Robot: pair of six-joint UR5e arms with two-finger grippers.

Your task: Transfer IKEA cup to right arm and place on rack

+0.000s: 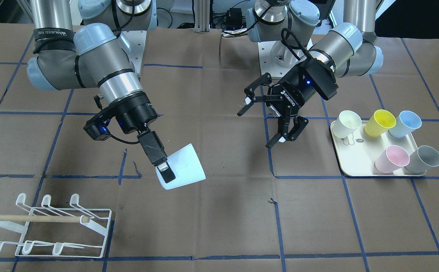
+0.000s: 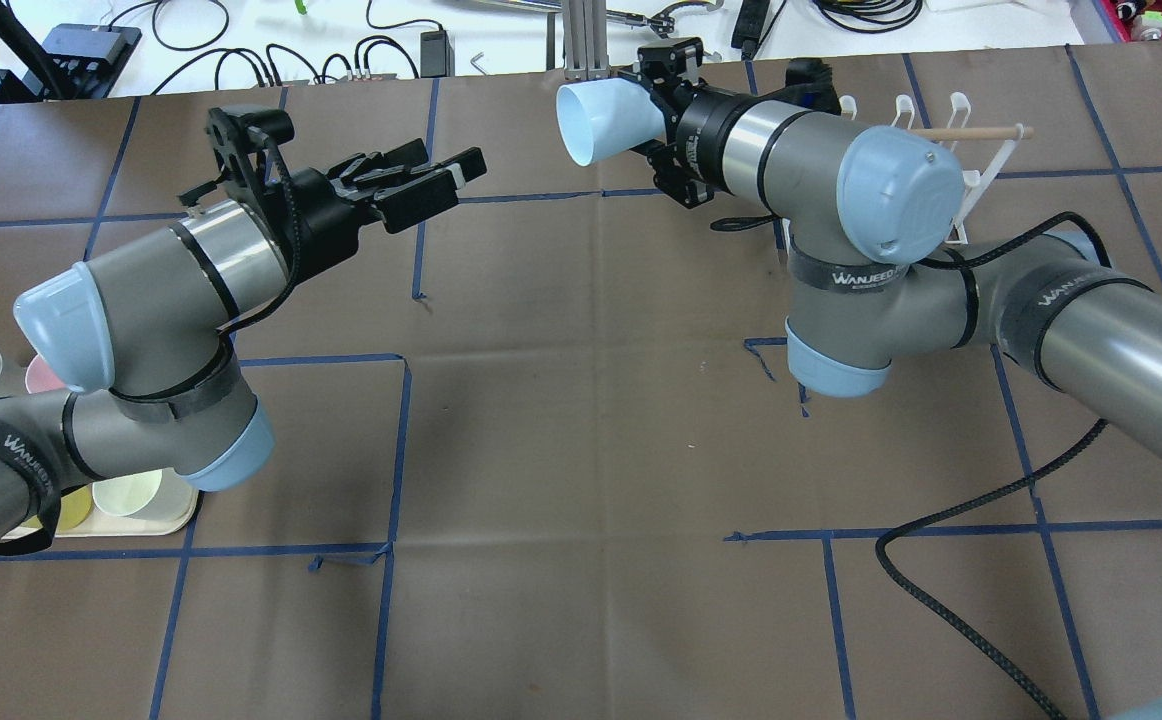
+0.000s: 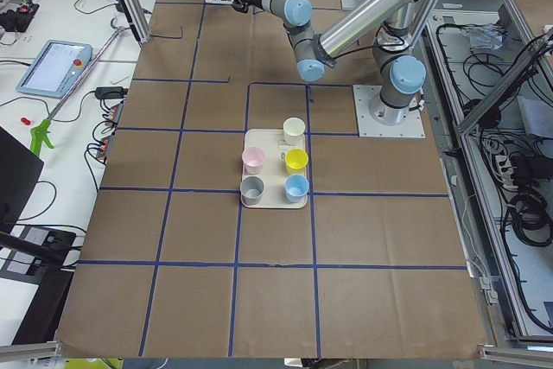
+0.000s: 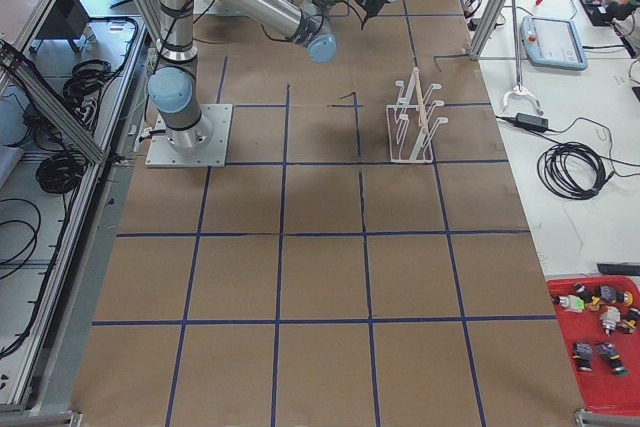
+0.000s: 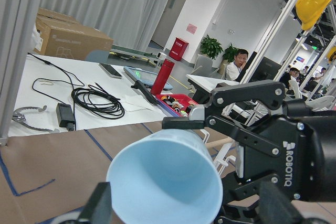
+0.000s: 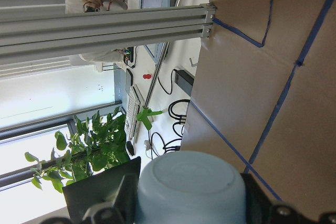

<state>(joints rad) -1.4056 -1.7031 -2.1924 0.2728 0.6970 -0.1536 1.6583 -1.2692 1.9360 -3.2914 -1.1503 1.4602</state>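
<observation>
My right gripper (image 1: pixel 169 172) is shut on a pale blue cup (image 1: pixel 184 166) and holds it tilted above the table's middle. In the overhead view the cup (image 2: pixel 599 125) points its mouth toward my left gripper (image 2: pixel 438 180). The cup's base (image 6: pixel 189 187) sits between the fingers in the right wrist view. My left gripper (image 1: pixel 256 128) is open and empty, a short way from the cup. The cup's mouth (image 5: pixel 165 182) fills the lower left wrist view. The white wire rack (image 1: pixel 49 226) with a wooden dowel stands on the table on my right side; it also shows in the overhead view (image 2: pixel 976 165).
A cream tray (image 1: pixel 355 168) on my left side holds several cups: white, yellow, blue, pink and grey. Brown paper with blue tape lines covers the table. A black cable (image 2: pixel 951 600) hangs in the air by the right arm. Cables lie beyond the far edge.
</observation>
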